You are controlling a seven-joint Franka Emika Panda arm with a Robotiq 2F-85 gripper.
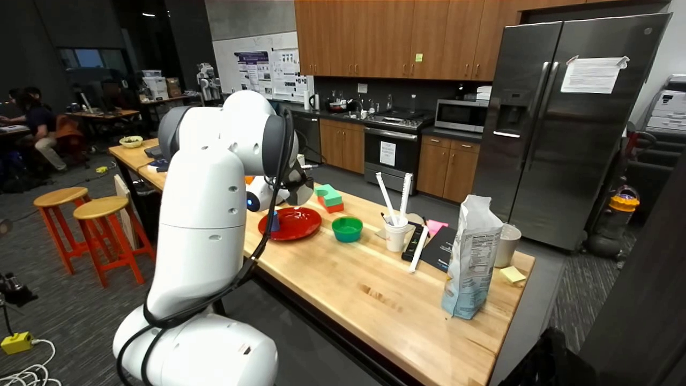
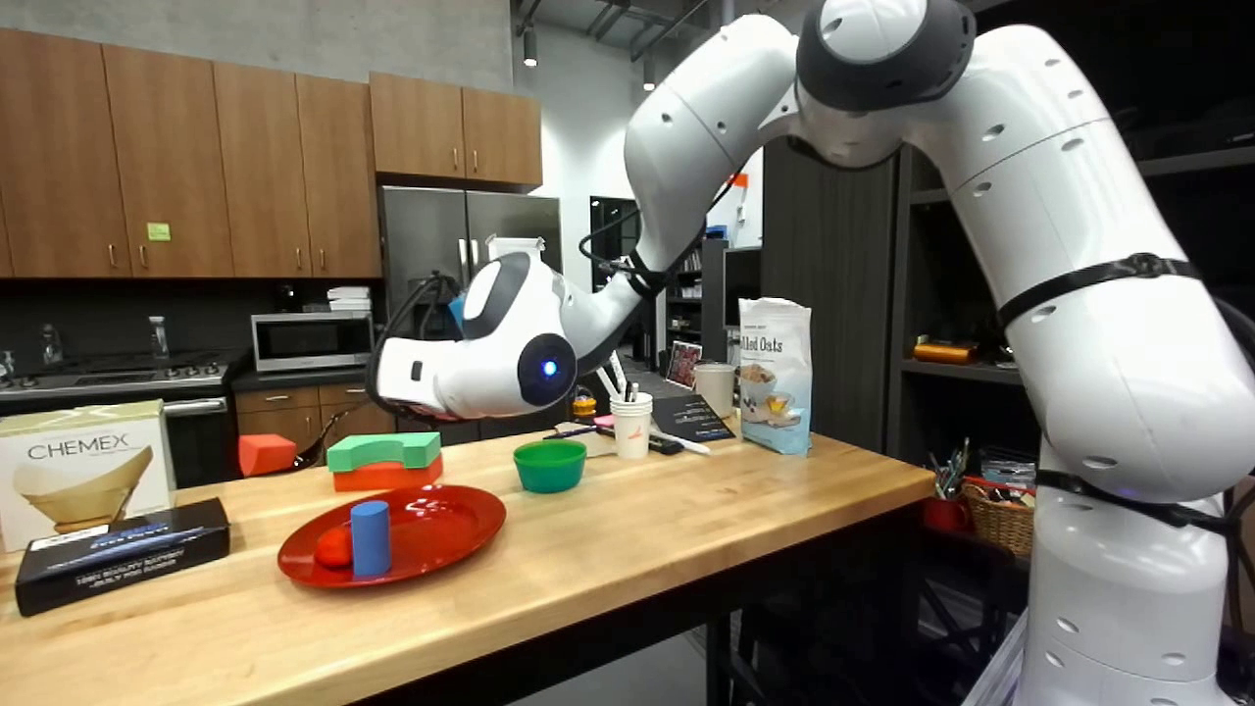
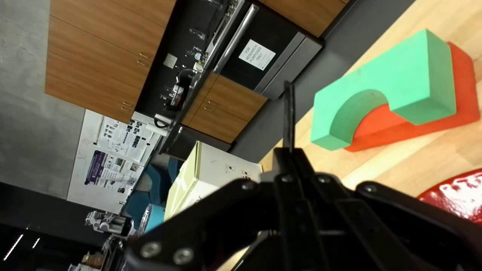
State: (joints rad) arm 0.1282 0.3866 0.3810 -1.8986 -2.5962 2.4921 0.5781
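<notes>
My claw [image 3: 289,98] is pinched tight on a thin black object, near that green arch block [image 3: 399,75] atop a red block [image 3: 465,88]! Carton [image 2: 83,471] reads CHEMEX; oven sign [image 3: 257,55], FOR RESEARCH PURPOSES ONLY.

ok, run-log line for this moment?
gripper: shut, thin black object held | nearby: green arch block atop red block | red plate: blue cylinder upright | green bowl: on table

On the wooden desk [image 2: 627,534] I see an upright bag of oats [image 2: 775,382], a white paper cup [image 2: 631,431], and a white Chemex box [image 2: 83,480] with a flat black box [image 2: 123,557] before it. Beyond stand a microwave [image 1: 460,115] and a steel refrigerator [image 1: 584,134]. In the dim background, a person [image 1: 42,122] appears seated.
</notes>
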